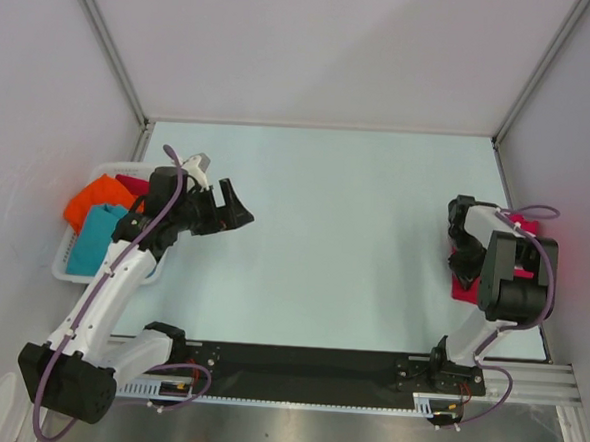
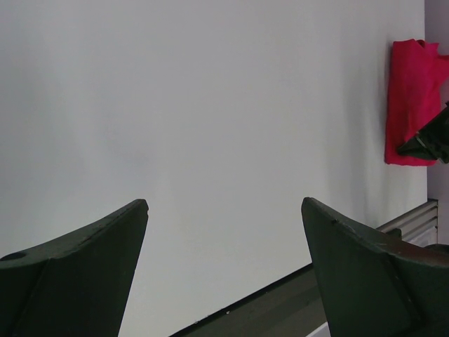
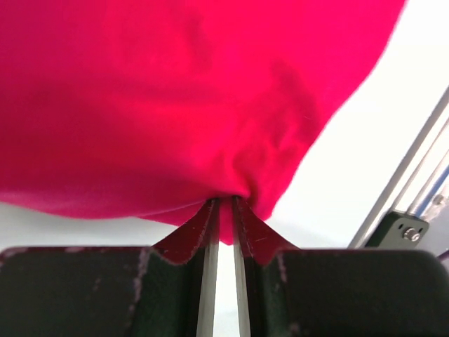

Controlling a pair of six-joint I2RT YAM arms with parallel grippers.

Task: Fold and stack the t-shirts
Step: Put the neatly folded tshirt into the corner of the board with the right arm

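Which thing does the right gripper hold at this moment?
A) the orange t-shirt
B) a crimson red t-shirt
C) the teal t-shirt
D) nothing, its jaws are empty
B: in the right wrist view the right gripper has its jaws pinched on a fold of the crimson red t-shirt, which fills most of that picture.

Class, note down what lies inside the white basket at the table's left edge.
Inside the basket: an orange t-shirt, a teal t-shirt and a sliver of crimson t-shirt. The left arm covers part; anything beneath the shirts is hidden.
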